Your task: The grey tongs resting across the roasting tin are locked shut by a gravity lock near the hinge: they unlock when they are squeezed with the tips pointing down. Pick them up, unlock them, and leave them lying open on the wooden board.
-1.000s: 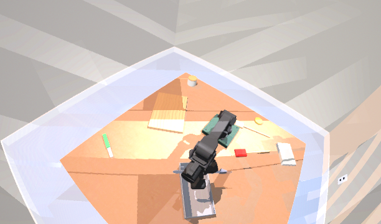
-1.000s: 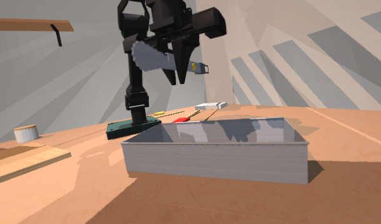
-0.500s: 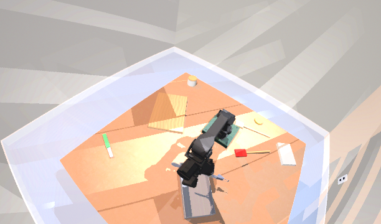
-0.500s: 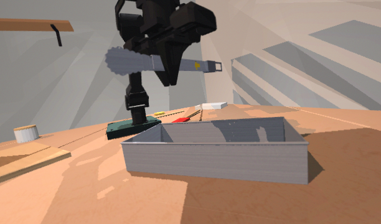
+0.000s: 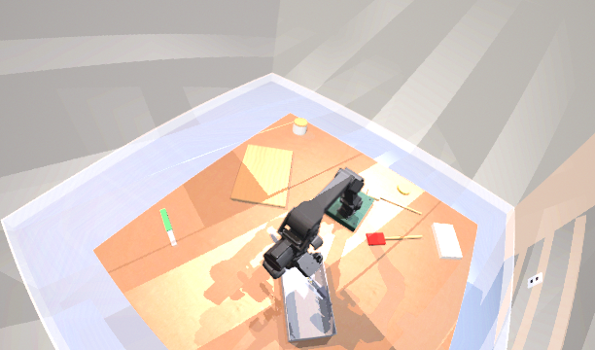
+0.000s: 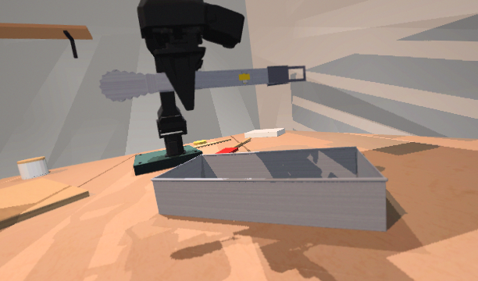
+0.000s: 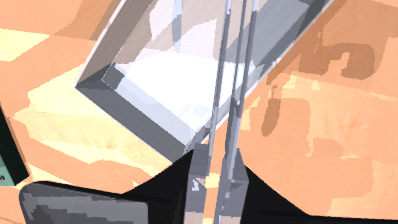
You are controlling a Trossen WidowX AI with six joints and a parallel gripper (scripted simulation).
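The tongs [image 6: 208, 80] were pinched in the pincer [image 6: 186, 91] and held high in the air, nearly level, above the tin [image 6: 270, 195]. They were gripped near their middle, with both ends sticking out sideways. The board [image 6: 24, 197] lay well apart.

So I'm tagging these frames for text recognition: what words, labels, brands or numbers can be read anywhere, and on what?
None: no view shows readable text.
The tongs, held level in the claw, carry only a blank yellow tab.
The roasting tin, wooden board, green marker and lidded jar bear no print.
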